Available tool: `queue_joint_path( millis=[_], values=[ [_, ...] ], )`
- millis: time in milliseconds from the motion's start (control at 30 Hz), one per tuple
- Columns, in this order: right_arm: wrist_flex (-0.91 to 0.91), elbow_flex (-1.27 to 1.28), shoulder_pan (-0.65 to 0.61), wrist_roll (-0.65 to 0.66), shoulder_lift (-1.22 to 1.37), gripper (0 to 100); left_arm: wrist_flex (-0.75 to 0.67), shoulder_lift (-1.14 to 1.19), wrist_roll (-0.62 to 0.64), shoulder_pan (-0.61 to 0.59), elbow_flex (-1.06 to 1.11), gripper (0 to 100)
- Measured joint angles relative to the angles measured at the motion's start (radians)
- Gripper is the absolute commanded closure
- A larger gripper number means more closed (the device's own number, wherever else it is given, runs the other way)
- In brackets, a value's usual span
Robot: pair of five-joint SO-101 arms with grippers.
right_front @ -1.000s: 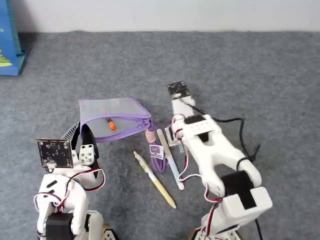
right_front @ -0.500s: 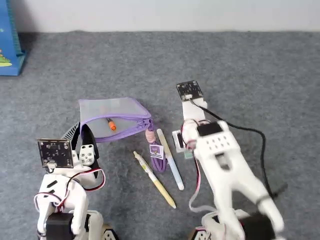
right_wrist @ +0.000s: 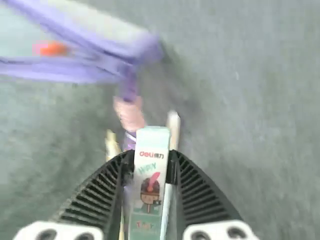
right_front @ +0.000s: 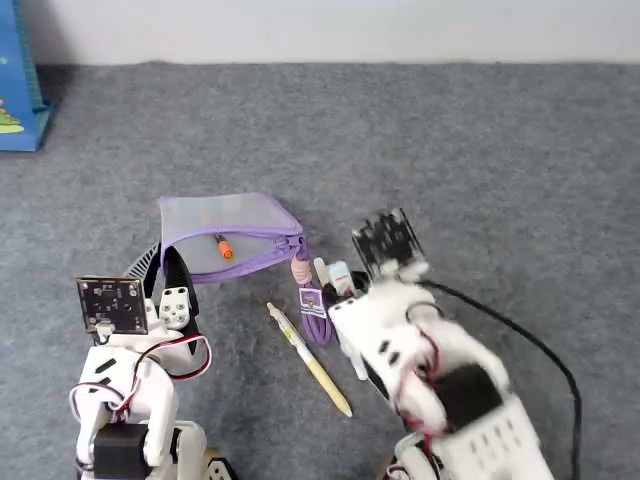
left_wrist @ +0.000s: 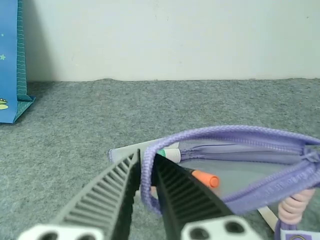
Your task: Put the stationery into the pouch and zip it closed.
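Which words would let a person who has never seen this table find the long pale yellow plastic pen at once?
Find the purple fabric pouch lying open on the grey carpet. Just off its zipper end lie a purple strap, a white pen and the pale yellow pen. It alone is yellow, and it lies slantwise on the left arm's side of them.

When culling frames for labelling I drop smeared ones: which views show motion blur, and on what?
High view: the right arm is smeared; the translucent purple zip pouch and yellow pen are crisp. Right wrist view: grey carpet and pouch streak, but the green-topped white packet in the right claw is sharp. Left wrist view: no blur.
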Motion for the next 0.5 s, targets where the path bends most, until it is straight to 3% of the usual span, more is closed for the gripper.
queue_joint_path(
  millis=[233,500],
  values=[
    [-0.040,0.000,-0.101,0.000,-0.222,99.1,0.000,0.000,0.000,0.000,0.000,99],
    [-0.295,0.011,-0.201,0.000,-0.244,99.1,-0.002,0.000,0.000,0.000,0.000,99]
  ],
)
